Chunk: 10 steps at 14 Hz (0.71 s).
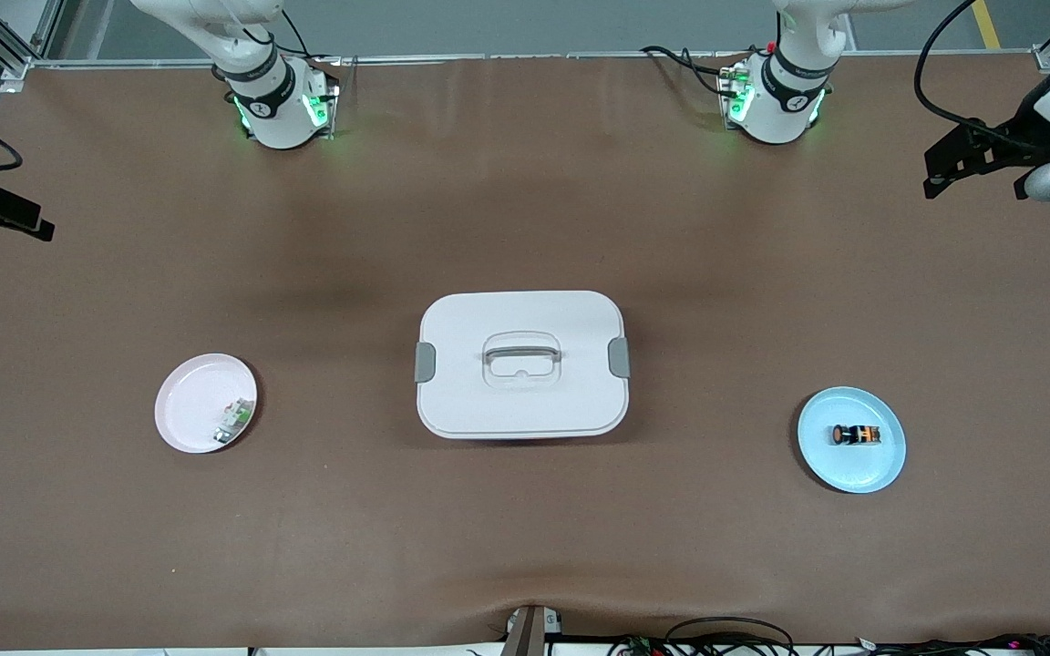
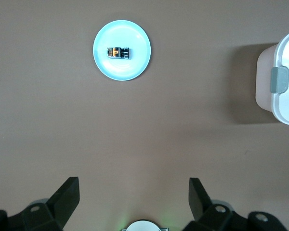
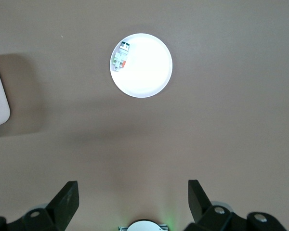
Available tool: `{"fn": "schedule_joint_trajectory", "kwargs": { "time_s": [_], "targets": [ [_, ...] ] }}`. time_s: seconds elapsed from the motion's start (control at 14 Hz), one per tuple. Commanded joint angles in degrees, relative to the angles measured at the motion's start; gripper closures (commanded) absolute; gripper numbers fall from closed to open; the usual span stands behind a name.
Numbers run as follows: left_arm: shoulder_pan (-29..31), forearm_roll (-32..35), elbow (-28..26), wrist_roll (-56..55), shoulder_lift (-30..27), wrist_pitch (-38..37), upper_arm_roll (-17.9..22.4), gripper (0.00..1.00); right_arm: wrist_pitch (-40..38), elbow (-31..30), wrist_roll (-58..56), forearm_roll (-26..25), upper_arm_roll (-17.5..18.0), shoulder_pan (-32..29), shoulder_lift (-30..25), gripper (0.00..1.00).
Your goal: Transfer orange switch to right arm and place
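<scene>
Black-and-orange switch (image 1: 856, 435) on pale blue plate (image 1: 880, 465) — pink plate (image 1: 188, 401), white box (image 1: 521, 401), brown table (image 1: 525, 547).

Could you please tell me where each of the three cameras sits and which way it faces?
Front view: high across the table, facing both arm bases; white box mid-table.
Left wrist view: looks down past open left gripper at orange switch on blue plate.
Right wrist view: looks down past open right gripper at pink plate.
Both wrist views share the box.

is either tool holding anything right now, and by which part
Nothing is held. The left tool and right tool are both open and bare; the orange switch lies on the blue plate.
</scene>
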Motion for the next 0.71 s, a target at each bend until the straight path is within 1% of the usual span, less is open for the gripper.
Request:
{"fn": "schedule_joint_trajectory", "kwargs": {
  "time_s": [0.0, 0.36, 0.5, 0.64],
  "targets": [
    [0.35, 0.15, 0.90, 0.18, 0.25, -0.83, -0.28, 0.00, -0.62, 0.68, -0.40, 0.24, 0.18, -0.33, 0.20, 0.00],
    [0.53, 0.23, 0.99, 0.09, 1.30, -0.75, -0.10, 0.00, -0.54, 0.68, -0.40, 0.24, 0.18, -0.33, 0.20, 0.00],
    [0.70, 0.23, 0.99, 0.35, 3.32, 0.13, 0.95, 0.00, -0.54, 0.68, -0.40, 0.24, 0.18, -0.24, 0.20, 0.00],
    [0.70, 0.32, 0.64, 0.35, 5.16, 3.02, 2.18, 0.00, -0.62, 0.68, -0.40, 0.15, 0.18, -0.24, 0.20, 0.00]
  ]
}}
